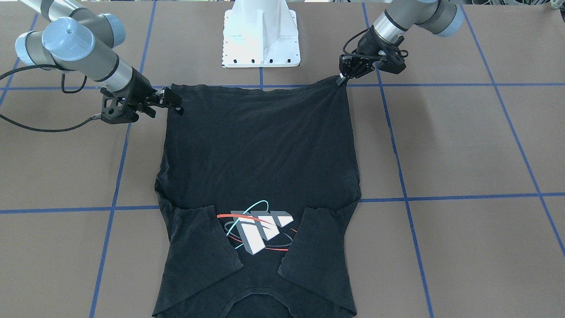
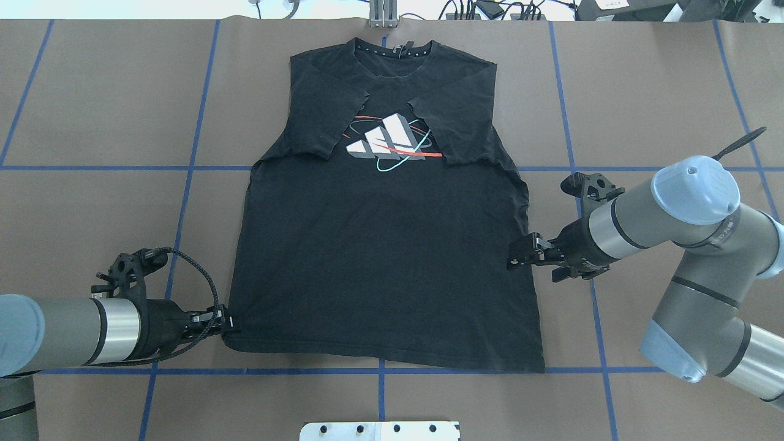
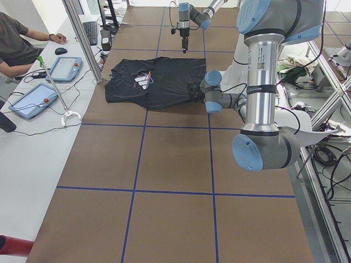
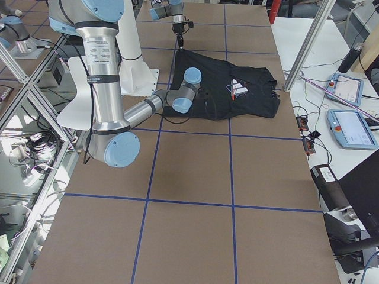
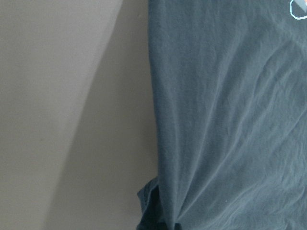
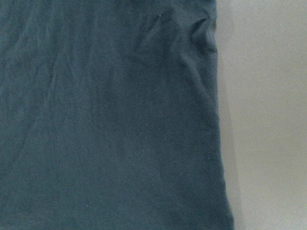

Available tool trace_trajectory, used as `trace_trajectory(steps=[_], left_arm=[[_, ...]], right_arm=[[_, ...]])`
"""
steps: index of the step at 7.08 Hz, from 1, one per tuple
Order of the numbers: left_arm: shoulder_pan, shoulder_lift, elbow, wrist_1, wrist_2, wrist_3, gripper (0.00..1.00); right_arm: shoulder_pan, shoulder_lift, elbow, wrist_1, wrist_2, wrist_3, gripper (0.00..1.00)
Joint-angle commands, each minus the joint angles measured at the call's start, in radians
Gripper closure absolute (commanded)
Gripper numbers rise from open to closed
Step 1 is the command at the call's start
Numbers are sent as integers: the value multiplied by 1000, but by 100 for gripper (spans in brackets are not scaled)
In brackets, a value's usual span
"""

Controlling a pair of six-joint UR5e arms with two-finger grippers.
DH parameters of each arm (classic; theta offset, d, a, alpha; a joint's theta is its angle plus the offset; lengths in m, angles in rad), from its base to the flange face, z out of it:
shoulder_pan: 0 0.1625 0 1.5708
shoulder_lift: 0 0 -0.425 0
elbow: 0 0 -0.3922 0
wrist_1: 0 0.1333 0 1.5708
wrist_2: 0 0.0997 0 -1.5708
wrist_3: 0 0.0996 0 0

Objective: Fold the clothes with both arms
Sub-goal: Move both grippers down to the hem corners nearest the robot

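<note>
The black T-shirt lies flat on the brown table, collar at the far side. Both sleeves are folded in beside the grey-white graphic. My left gripper is shut on the near left hem corner, which shows pulled to a point in the front-facing view. The left wrist view shows the cloth bunched at its lower edge. My right gripper is at the shirt's right side edge, partway up from the hem, looks open and holds nothing. It also shows in the front-facing view. The right wrist view shows the edge lying flat.
The white pedestal base stands just behind the hem. Blue tape lines grid the table. An operator sits at a side bench with tablets beyond the collar end. A metal post stands near there.
</note>
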Motion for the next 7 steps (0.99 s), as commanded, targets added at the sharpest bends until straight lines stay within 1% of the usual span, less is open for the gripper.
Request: trace_trajectory(steps=[1,2,3,6,7], left_arm=[[1,-12,13,2,-1,-2,100],[1,-17,11,2,-2,-3,100],[1,-17,5,2,-16,-3,100],[1,-17,-15,0,-40,-5,100],[1,-18,-16,0,-44,-5,100]], right_arm=[[-70,-3,-2,-4,-54,0,0],[-113,-3,3,-4,-90,0,0],[-121,-19,26,-4,-90,0,0],[-148,-92,50,-2,-73,0,0],[-168,-94,54,-2,-72,0,0]])
